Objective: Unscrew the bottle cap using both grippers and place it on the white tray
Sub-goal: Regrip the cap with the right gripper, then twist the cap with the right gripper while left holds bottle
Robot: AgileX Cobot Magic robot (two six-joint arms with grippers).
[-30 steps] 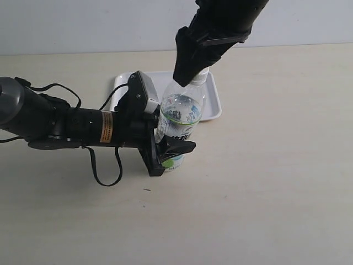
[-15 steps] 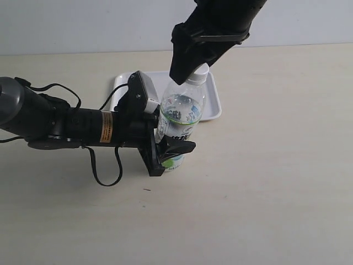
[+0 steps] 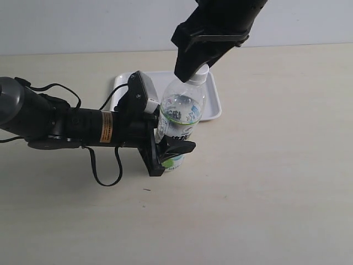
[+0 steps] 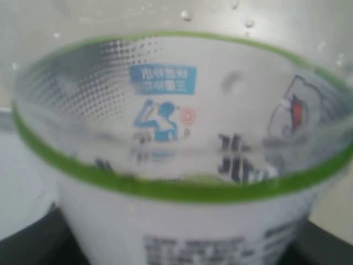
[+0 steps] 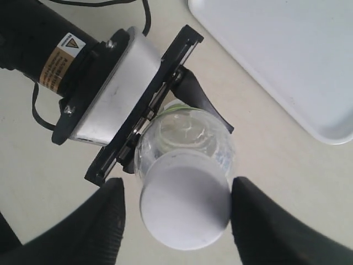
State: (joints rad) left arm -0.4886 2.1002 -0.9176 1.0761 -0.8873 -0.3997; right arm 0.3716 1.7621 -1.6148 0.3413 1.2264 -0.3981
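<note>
Bottle cap [image 5: 185, 207] sits on the neck of the bottle [image 3: 179, 116], which stands upright near the middle of the tabletop [image 3: 265, 187]. My right claw [image 5: 177, 185] hangs over it, reaching in from 1 o'clock, its fingers [image 5: 107, 215] spread to either side of the cap. One side shows a clear gap. The other is very near, and I can't tell whether it touches. My left claw [image 3: 170, 156] comes in from 9 o'clock and is pinching the bottle low down, on the labelled part near the base. The white tray [image 3: 213, 107] lies flat at 12 o'clock of the bottle, just behind it, partly hidden by the bottle and the left arm. The tabletop is pale, matt beige and meets a plain light wall along its far edge. From 3 to 6 o'clock of the bottle I have open tabletop. A black cable [image 3: 107, 185] loops under the left arm at 8 o'clock.
</note>
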